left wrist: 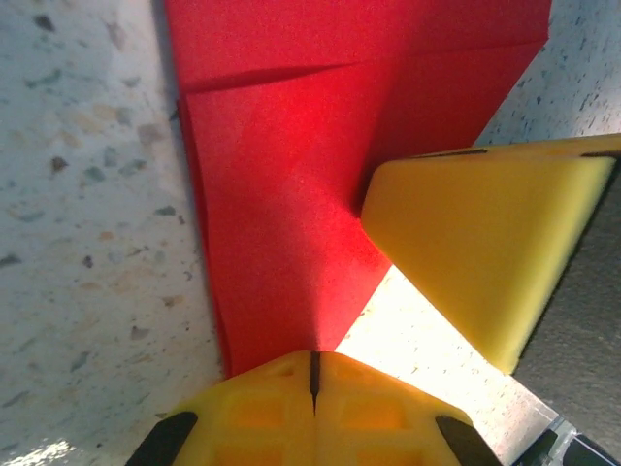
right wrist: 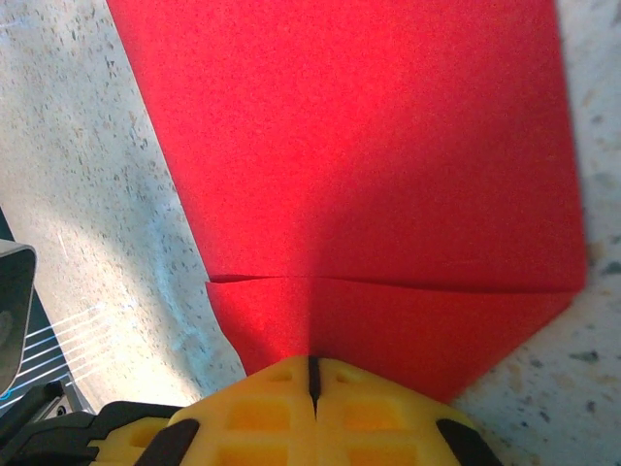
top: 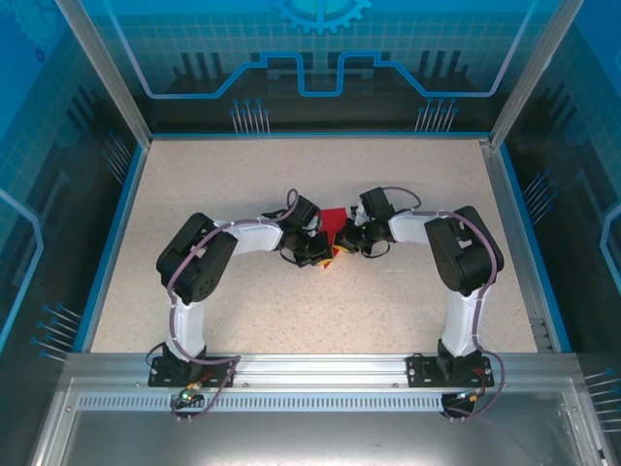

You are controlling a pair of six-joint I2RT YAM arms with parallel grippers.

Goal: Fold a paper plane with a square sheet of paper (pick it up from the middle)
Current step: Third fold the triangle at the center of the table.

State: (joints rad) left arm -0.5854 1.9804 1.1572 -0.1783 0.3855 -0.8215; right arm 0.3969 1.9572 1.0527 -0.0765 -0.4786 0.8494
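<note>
1. Left fingers [left wrist: 291,413] are pressed together with the seam closed. The square sheet of paper [left wrist: 281,214] runs straight into that seam at 6 o'clock of the left wrist view, so I judge them clamped on its edge.
2. Right fingers [right wrist: 335,408] are likewise together. Red paper feeds into their seam at 6 o'clock of the right wrist view, so they are clamped on the sheet too.
3. From above, the sheet is near the middle of the desk [top: 243,320], between the two wrists. The left fingers are at about 8 o'clock of it and the right fingers at about 3 o'clock. A sliver of yellow gripper finger shows at its 6 o'clock edge.
4. The sheet is already partly folded. A crease line crosses it just above the right fingers, and angled flaps show in the left wrist view. I cannot tell whether it rests on the desk or hangs just off it.
5. Handling, as a judgement: the paper is thin, very light and limp, and it will sag or buckle between two holds. It marks with any stray pinch and would tear if the arms drew apart.
6. Best hold, as a judgement: on the doubled, creased edges, where the layers give some stiffness, and close to the centre line. Single-layer corners would flop.
</note>
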